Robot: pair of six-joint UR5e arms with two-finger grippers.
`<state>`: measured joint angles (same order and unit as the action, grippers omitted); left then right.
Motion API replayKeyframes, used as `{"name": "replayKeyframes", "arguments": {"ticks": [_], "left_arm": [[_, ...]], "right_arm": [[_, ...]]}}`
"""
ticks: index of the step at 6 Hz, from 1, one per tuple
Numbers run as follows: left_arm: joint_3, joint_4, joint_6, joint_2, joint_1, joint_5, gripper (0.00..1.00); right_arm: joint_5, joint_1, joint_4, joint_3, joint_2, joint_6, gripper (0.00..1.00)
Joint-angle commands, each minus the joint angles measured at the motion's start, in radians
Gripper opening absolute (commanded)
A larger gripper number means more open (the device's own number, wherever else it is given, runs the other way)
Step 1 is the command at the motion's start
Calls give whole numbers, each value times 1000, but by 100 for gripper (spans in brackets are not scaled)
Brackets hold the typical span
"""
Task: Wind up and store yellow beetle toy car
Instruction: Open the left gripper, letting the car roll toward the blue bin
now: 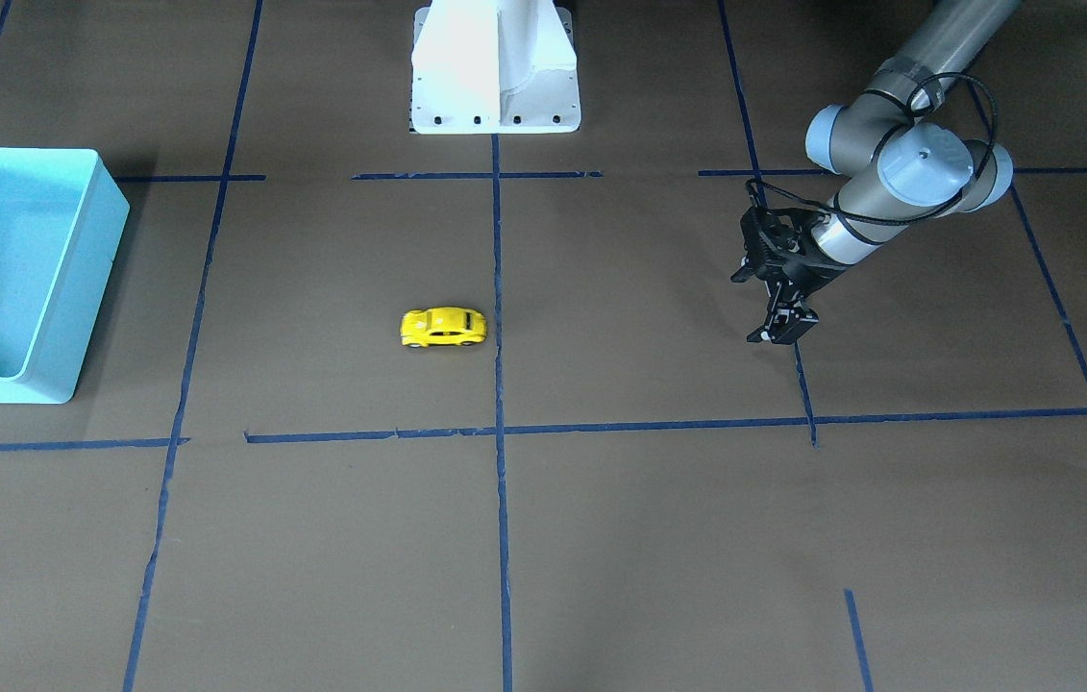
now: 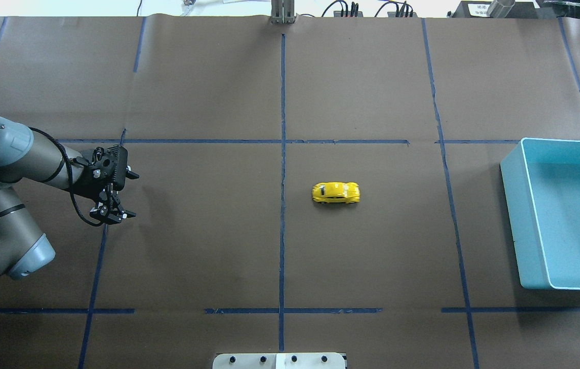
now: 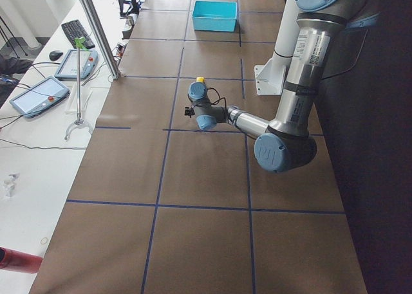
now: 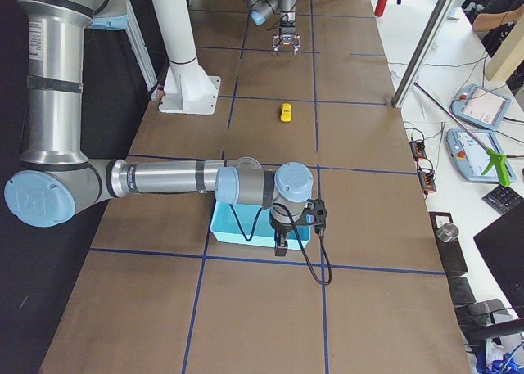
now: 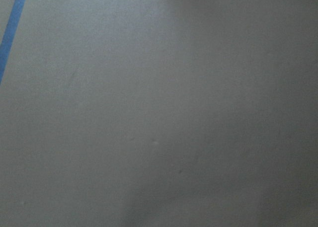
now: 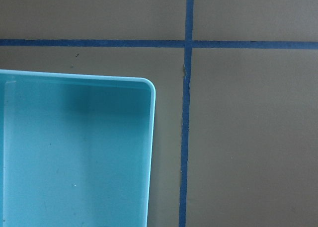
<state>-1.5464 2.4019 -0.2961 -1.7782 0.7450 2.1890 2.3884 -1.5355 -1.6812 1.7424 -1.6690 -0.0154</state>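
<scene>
The yellow beetle toy car (image 1: 443, 327) (image 2: 336, 192) stands on its wheels on the brown table, just right of the centre tape line in the overhead view. My left gripper (image 2: 114, 215) (image 1: 781, 334) hangs open and holds nothing far over on my left side, well apart from the car. The right gripper (image 4: 281, 245) shows only in the exterior right view, above the near edge of the light blue bin (image 4: 246, 231), and it is open and holds nothing. The right wrist view looks down on one corner of the bin (image 6: 74, 152), whose visible part holds nothing.
The light blue bin (image 2: 518, 225) (image 1: 82, 279) sits at the table's right end. The white robot base (image 1: 495, 86) stands at my edge of the table. Blue tape lines divide the brown table covering. Tablets and cables lie on side benches beyond the table.
</scene>
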Motion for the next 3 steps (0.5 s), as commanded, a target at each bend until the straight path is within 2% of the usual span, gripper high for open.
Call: {"name": "replayKeyframes", "arguments": {"ticks": [1, 3], "left_arm": [[-21, -56, 8, 28, 133, 123, 100], [-64, -139, 8, 70, 224, 208, 100]], "right_arm": [[2, 0, -2, -1, -2, 2, 100], [-3, -2, 0, -15, -8, -3, 100]]}}
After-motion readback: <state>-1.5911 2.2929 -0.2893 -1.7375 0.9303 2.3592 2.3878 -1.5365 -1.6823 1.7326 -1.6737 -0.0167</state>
